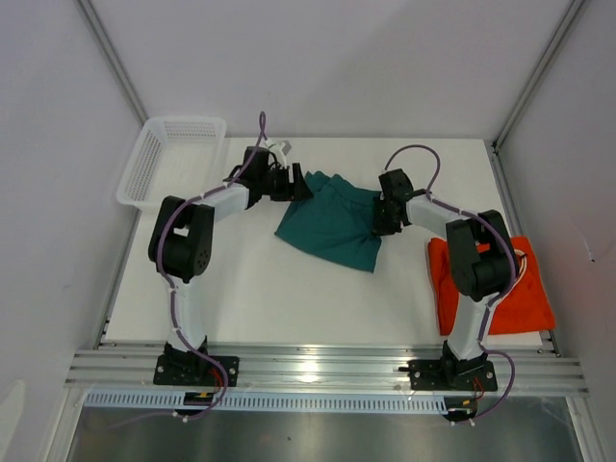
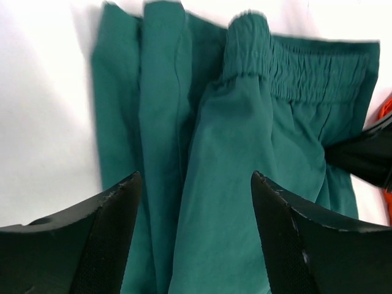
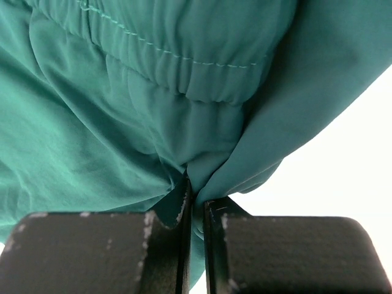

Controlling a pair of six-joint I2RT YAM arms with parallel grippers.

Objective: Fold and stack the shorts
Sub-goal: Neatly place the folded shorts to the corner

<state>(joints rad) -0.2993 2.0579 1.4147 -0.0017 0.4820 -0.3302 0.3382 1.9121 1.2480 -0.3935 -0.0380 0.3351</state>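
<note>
Folding the teal shorts looks half done, they lie rumpled mid-table toward the far edge; orange shorts lie flat by the right edge, stacking not yet done. Right gripper is pinched tight on teal fabric near the waistband; left gripper is spread wide over the other end, gripping nothing

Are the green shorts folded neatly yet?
Not neatly: the teal shorts lie rumpled, waistband bunched, with the right end effector pinching one edge.

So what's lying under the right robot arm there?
A pair of orange-red shorts, flat on the table. The right arm covers their middle part, so that part cannot be seen.
</note>
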